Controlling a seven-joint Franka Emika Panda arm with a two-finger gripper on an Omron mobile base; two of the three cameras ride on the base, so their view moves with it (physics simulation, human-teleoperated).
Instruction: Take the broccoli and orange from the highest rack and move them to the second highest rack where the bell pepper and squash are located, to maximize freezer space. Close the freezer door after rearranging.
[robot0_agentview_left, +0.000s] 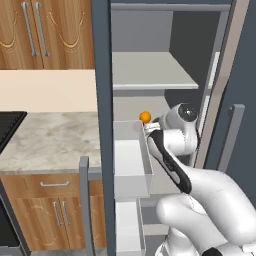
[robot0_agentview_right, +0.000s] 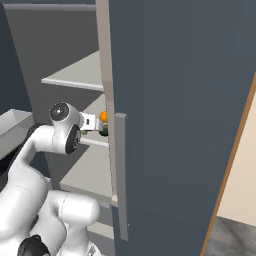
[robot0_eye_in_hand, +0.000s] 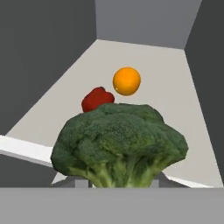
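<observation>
Freezer (robot0_agentview_left: 104, 75) open, freezer door (robot0_agentview_right: 180, 100) swung wide at right. Second highest rack (robot0_eye_in_hand: 166, 87) carrying orange (robot0_eye_in_hand: 127, 81) far back, red bell pepper (robot0_eye_in_hand: 97, 99) just nearer. Broccoli (robot0_eye_in_hand: 119, 146) nearest, at rack's front edge, clamped in closed jaws.

Kitchen — wooden cupboards (robot0_agentview_left: 47, 32), marble counter (robot0_agentview_left: 50, 140), freezer (robot0_agentview_left: 104, 100)

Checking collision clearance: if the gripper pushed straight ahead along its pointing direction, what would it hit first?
The gripper is shut on the lumpy green broccoli. Beyond it, probably the red bell pepper first, then the small orange ball; depth is unclear.
</observation>
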